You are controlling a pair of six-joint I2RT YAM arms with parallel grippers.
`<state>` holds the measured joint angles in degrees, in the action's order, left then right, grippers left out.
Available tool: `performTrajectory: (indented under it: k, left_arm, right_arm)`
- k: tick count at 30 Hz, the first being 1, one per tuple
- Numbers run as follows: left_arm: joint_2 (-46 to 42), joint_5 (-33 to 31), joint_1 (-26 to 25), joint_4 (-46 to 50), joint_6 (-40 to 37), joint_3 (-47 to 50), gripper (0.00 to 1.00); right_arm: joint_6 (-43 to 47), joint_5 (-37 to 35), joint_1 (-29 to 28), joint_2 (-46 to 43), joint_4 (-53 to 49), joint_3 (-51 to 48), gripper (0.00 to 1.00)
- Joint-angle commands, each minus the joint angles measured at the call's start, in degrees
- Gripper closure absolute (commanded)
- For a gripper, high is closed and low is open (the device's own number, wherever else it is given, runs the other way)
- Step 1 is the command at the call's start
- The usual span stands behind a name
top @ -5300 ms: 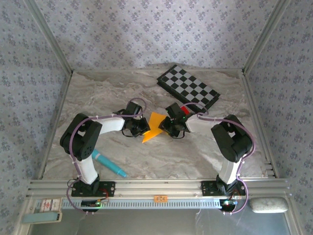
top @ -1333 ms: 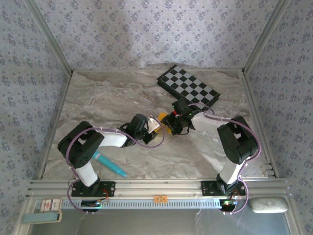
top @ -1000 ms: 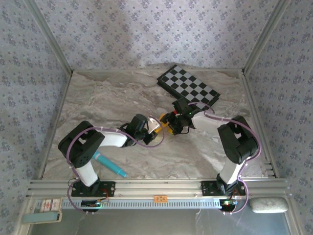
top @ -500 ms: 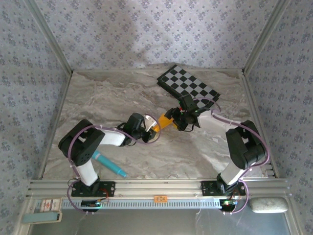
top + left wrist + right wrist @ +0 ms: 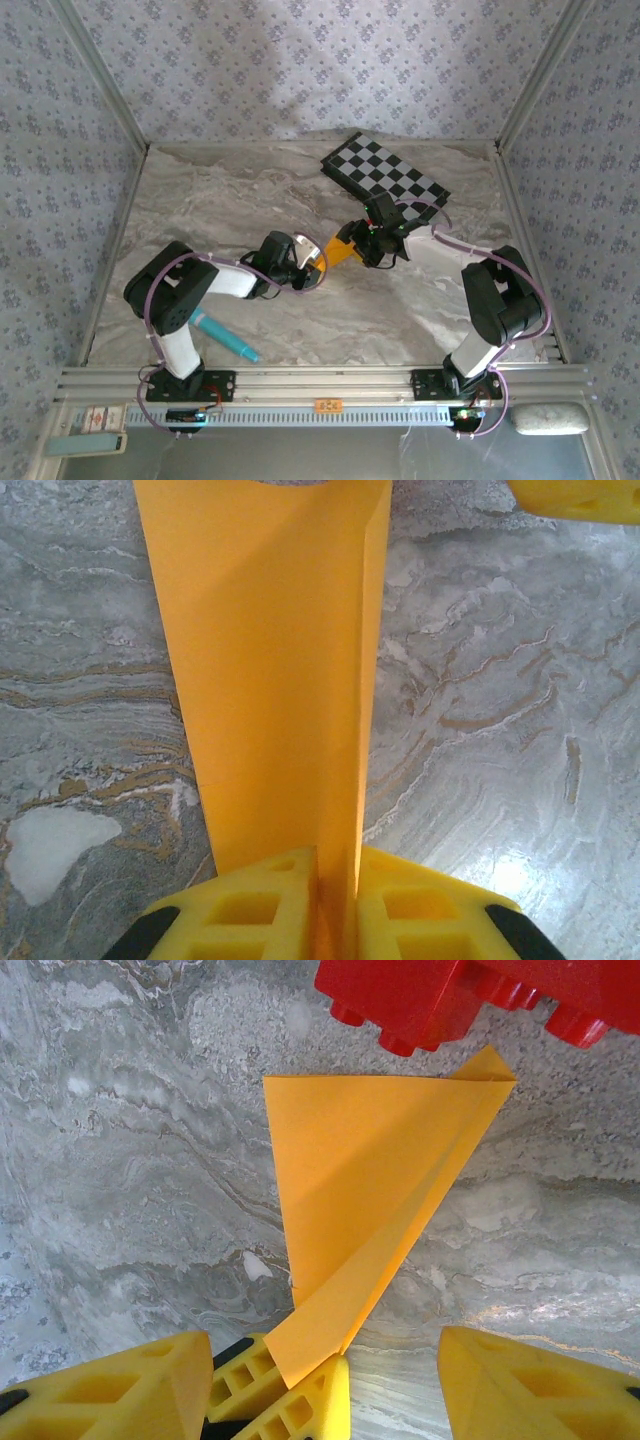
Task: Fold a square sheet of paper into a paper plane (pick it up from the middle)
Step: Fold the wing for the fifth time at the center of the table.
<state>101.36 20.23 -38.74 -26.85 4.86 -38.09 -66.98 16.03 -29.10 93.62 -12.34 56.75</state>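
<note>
From above, your left claw and right claw meet mid-table on the marble table. The orange paper plane lies between them, mostly hidden under them. The orange tag on the front rail is too small to read.

In the left wrist view, the left claw's yellow fingers stand slightly open around the plane's narrow end. The plane's far end is cut off at the top edge.

In the right wrist view, your right claw stands spread wide on either side of the plane's tip, gripping nothing. The red block just beyond the plane is cut off at the top.
</note>
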Motion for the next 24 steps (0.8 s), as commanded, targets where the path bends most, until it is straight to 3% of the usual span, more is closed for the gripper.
performTrajectory:
  k: [1,14,24]
  left_arm:
    - [1.4,2.22,0.42,2.73,1.07,-0.59,0.85]
    - [1.87,3.34,1.34,12.22,3.93,-4.48,0.91]
    - [3.38,5.8,1.65,18.19,9.0,-7.22,0.94]
  right_arm:
    - [0.89,-0.93,0.45,-0.81,-1.81,0.03,0.37]
    - [3.62,-1.41,0.8,-1.59,-1.05,-0.8,0.37]
    - [9.97,-0.08,1.27,-3.87,5.84,-5.65,0.39]
